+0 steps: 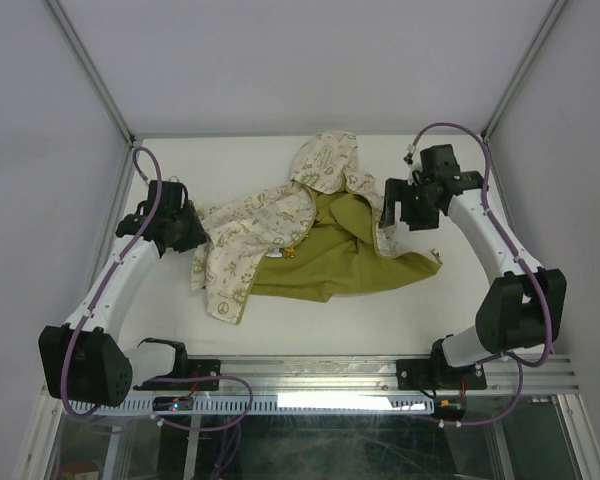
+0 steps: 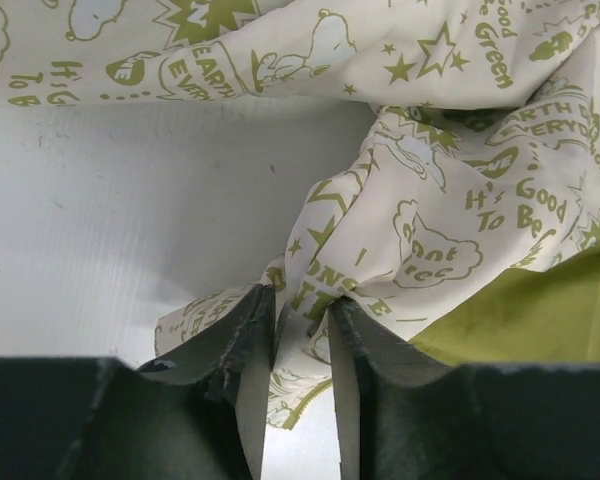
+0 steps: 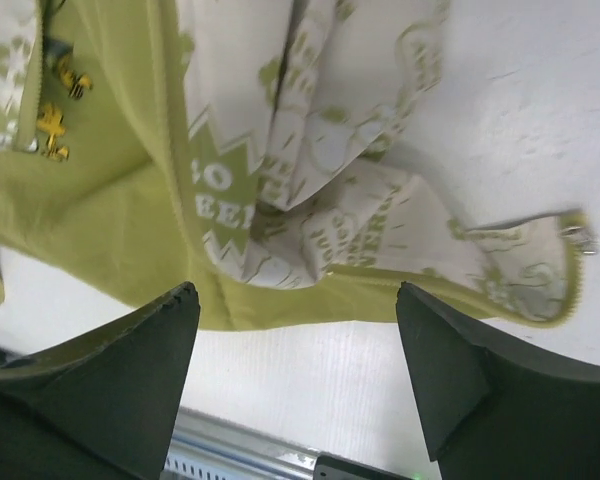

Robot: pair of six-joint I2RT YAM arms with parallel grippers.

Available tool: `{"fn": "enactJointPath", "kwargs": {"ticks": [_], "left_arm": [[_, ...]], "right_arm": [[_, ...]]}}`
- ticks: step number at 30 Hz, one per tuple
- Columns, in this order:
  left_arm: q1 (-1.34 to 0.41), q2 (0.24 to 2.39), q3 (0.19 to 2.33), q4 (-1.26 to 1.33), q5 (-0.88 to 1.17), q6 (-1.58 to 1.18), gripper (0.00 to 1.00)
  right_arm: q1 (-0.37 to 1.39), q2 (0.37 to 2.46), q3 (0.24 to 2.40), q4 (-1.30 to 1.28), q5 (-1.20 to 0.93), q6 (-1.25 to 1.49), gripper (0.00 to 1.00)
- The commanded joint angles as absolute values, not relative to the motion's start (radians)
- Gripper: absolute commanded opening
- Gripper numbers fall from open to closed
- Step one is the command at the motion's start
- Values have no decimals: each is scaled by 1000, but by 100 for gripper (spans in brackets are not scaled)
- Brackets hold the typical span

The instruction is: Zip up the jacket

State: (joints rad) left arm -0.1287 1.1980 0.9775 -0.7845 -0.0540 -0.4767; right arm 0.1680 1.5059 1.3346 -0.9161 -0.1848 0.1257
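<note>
A small hooded cream fabric jacket (image 1: 265, 230) printed all over with olive-green cartoon motifs and lettering lies unzipped and rumpled on the middle of the white table (image 1: 310, 325). Its hood (image 1: 325, 160) points to the far side. The front is spread open, baring the olive-yellow lining (image 1: 330, 250) on the right half, while the left half is bunched in cream folds, with a sleeve (image 1: 225, 290) trailing toward the near edge. An olive zipper band (image 3: 420, 300) edges one front panel and ends at a small metal piece (image 3: 578, 236).
</note>
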Motion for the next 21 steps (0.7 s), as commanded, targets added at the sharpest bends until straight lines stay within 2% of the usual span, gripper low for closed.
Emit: {"fn": "enactJointPath", "kwargs": {"ticks": [1,5,8,10,12,13,15,17,21], "left_arm": [[-117,1139,1044,-751,1,-453,35],[-117,1124,1098,-781,48,-444,54],[-117,1111,1146,-807,68,-435,67],[-117,1103,1176,-818,87,-425,74],[-117,1100,1198,-824,126,-416,76],[-117,1101,1204,-824,155,-416,76],[-118,1106,1199,-813,219,-422,77],[-119,1117,1181,-791,281,-441,77],[-145,1133,1127,-713,360,-497,77]], "right_arm": [[195,1435,1199,-748,-375,114,83],[199,1440,1108,-592,-396,155,83],[223,1493,1115,-518,-389,181,77],[258,1545,1160,-497,-378,193,66],[300,1611,1233,-496,-350,206,42],[329,1652,1283,-514,-325,219,25],[365,1733,1394,-543,-229,255,10],[419,1809,1522,-558,-124,300,3],[514,1981,1752,-573,-28,351,5]]}}
